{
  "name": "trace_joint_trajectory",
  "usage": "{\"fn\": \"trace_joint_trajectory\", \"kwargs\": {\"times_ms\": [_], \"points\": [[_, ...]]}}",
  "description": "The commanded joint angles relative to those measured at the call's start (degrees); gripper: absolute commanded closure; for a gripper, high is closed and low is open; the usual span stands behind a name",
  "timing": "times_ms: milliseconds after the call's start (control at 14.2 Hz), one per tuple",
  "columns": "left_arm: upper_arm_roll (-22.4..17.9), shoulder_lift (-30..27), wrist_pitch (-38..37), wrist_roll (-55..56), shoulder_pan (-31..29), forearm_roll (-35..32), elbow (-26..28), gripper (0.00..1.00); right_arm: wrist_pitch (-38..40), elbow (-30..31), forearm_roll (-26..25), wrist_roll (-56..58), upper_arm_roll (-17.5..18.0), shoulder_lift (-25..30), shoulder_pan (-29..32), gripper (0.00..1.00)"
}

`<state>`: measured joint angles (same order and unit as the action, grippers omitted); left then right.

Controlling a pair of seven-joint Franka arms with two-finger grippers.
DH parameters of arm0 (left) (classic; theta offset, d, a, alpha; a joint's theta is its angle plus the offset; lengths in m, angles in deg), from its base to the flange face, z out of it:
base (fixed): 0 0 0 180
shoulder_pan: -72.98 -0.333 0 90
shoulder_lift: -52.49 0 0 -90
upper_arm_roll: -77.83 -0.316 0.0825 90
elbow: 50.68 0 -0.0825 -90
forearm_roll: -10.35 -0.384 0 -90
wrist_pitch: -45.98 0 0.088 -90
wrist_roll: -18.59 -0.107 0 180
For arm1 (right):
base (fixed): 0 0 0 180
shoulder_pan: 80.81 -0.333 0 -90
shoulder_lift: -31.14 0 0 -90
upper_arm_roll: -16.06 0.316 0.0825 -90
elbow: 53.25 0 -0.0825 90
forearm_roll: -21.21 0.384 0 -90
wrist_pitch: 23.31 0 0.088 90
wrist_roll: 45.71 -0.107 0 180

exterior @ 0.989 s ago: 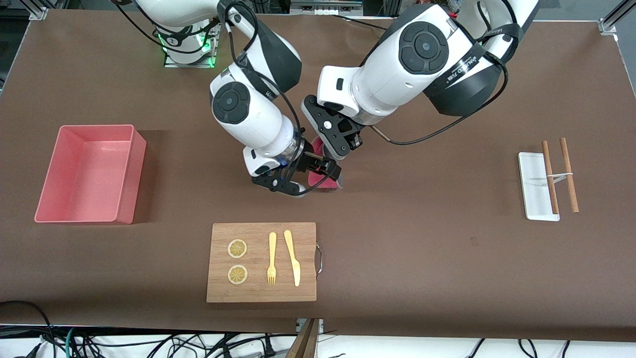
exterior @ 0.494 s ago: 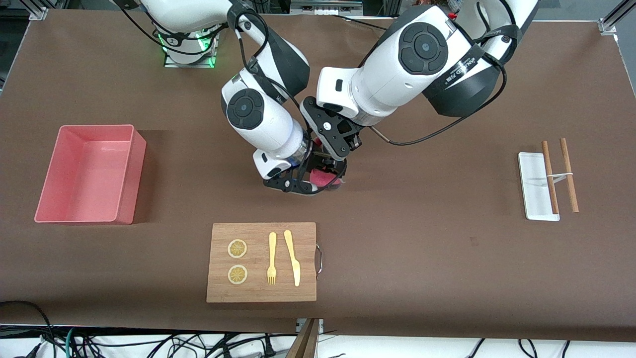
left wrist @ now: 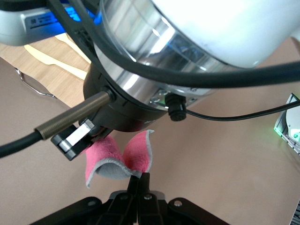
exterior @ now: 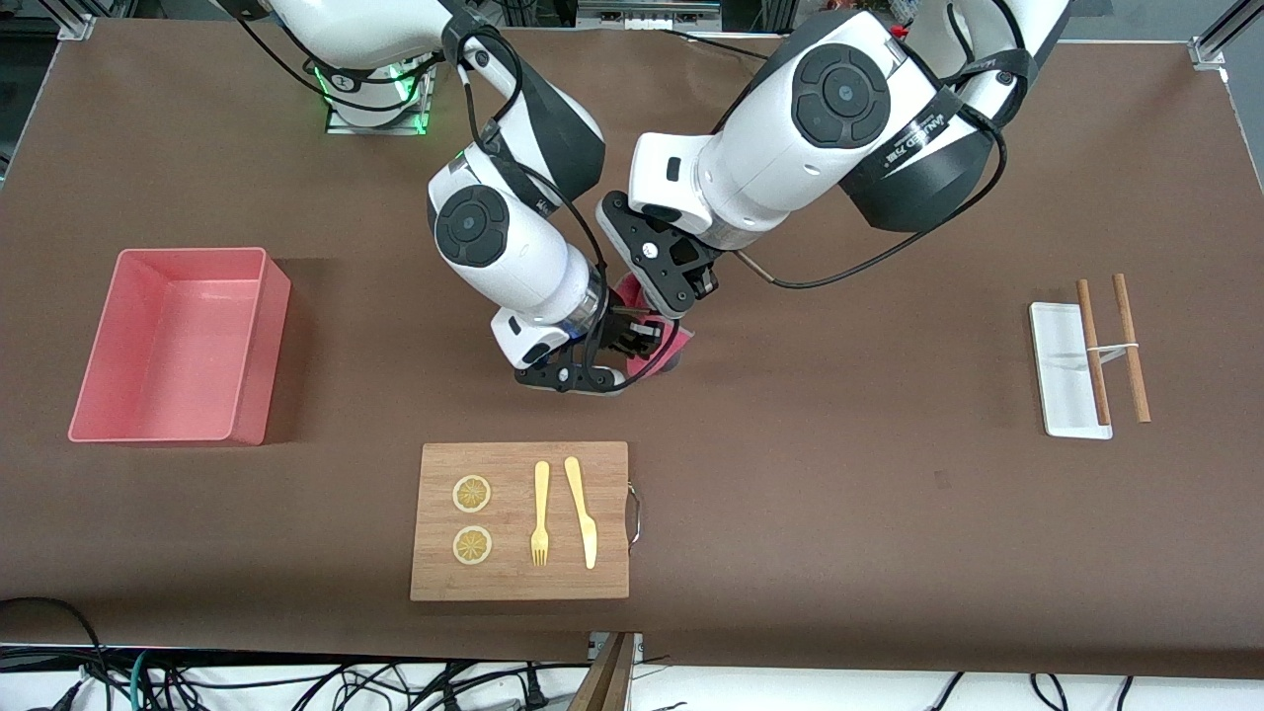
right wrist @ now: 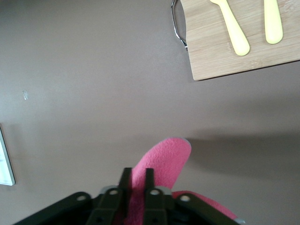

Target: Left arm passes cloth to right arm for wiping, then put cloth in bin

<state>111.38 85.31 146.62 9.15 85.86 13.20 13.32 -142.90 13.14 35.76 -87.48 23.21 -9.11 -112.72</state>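
Brown table [exterior: 839,513] with pink bin [exterior: 173,346], wooden board [exterior: 520,521], white tray [exterior: 1062,370].

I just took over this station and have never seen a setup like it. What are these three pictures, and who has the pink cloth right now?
You see two robot arms at a brown table. The wide picture looks down from across the table; the other two come from cameras on each arm's wrist. The left gripper is shut on the cloth, held in the air over the table's middle. The right gripper has its fingers closing around the same cloth, so only the left holds it mid-handover. On the table lie a pink bin toward the right arm's end, a wooden board with fork, knife and lemon slices nearer the front camera, and a white tray with chopsticks toward the left arm's end.
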Motion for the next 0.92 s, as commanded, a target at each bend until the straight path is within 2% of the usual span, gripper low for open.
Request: {"fn": "trace_joint_trajectory", "kwargs": {"times_ms": [0,141,212,283,353,424,494,636,848], "points": [[-0.05,0.58,0.08,0.74,0.65,-0.3,-1.42,1.0,0.4,-1.26,0.83,1.33,0.14,-0.45,0.1,0.95],[-0.05,0.67,0.08,0.74,0.65,-0.3,-1.42,1.0,0.31,-1.26,0.92,1.68,0.14,-0.45,0.1,0.97],[-0.05,0.58,0.08,0.74,0.65,-0.3,-1.42,1.0,0.23,-1.35,0.92,1.51,0.23,-0.45,0.1,0.95],[-0.05,0.67,0.08,0.74,0.65,-0.3,-1.42,1.0,0.05,-1.35,1.0,1.25,0.23,-0.45,0.1,0.78],[-0.05,0.67,0.08,0.74,0.65,-0.3,-1.42,1.0,0.05,-1.35,1.0,1.42,0.15,-0.45,0.18,0.57],[-0.05,0.67,0.08,0.74,0.65,-0.3,-1.42,1.0,0.05,-1.44,1.0,1.42,0.14,-0.36,0.71,0.2],[-0.05,0.58,0.08,0.66,0.65,-0.3,-1.42,1.0,-0.04,-1.44,1.0,1.51,0.23,-0.19,0.89,0.12],[-0.05,0.67,0.08,0.65,0.65,-0.3,-1.42,1.0,-0.21,-2.31,1.0,2.21,0.14,-0.19,1.06,0.04],[-0.05,0.67,0.08,0.65,0.65,-0.3,-1.42,1.0,-0.13,-2.93,1.0,6.59,0.14,-0.1,1.15,0.04]]}}
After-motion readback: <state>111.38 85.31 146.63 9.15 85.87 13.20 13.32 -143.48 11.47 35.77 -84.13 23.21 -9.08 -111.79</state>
